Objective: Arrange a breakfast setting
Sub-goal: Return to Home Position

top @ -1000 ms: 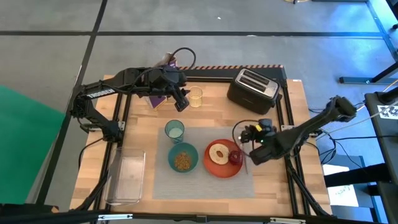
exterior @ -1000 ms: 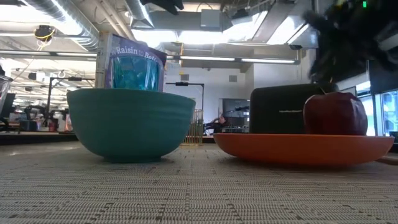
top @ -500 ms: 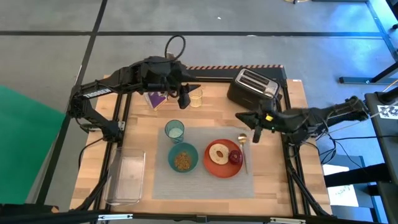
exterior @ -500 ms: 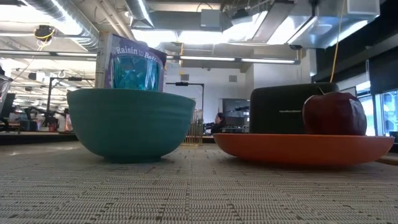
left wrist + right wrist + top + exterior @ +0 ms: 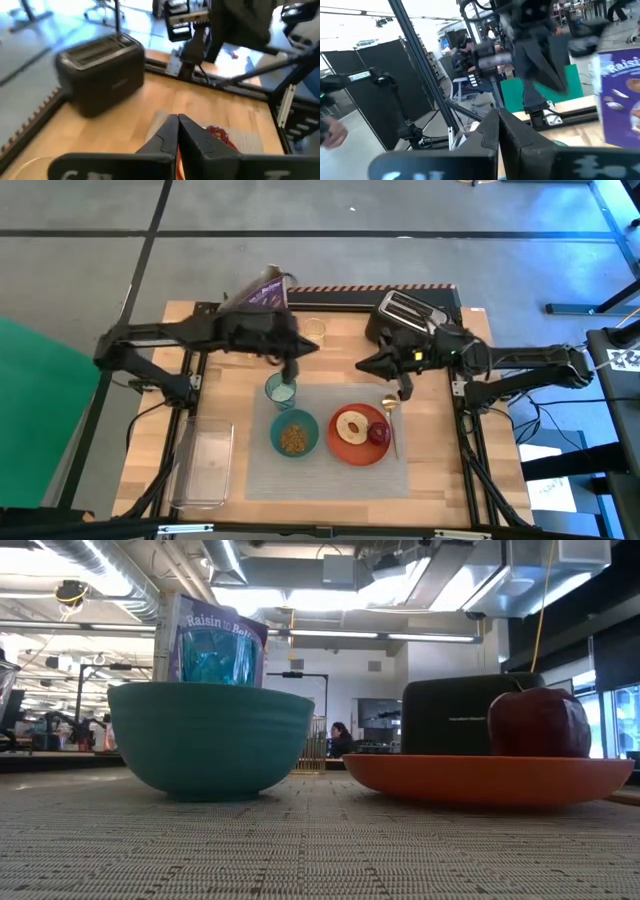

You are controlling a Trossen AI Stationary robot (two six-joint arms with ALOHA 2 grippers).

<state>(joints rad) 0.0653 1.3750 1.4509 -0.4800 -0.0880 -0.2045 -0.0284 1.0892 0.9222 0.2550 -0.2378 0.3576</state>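
Observation:
On the grey placemat point(image 5: 330, 470) stand the teal bowl point(image 5: 294, 434) with cereal, the orange-red plate point(image 5: 362, 452) with a bagel point(image 5: 351, 426) and a dark-red fruit point(image 5: 379, 433), and the teal cup point(image 5: 281, 389). The gold spoon point(image 5: 389, 415) lies just right of the plate. My left gripper point(image 5: 312, 347) hangs shut above the table behind the cup and points right. My right gripper point(image 5: 362, 366) is shut too, high above the mat's far edge, and points left. In the wrist views, the left gripper point(image 5: 177, 125) and the right gripper point(image 5: 497, 120) have nothing between their fingers.
A black toaster point(image 5: 405, 315) stands at the far right and a purple cereal box point(image 5: 265, 292) at the far left, with a pale cup point(image 5: 315, 328) between them. A clear plastic tray point(image 5: 205, 465) lies near the left front. Bare wood shows right of the mat.
My right gripper has risen from beside the plate, where the spoon lies, and has swung toward the table's far edge and middle. It has turned from pointing down to level. My left gripper has come from the far side toward the cup and tipped up toward level.

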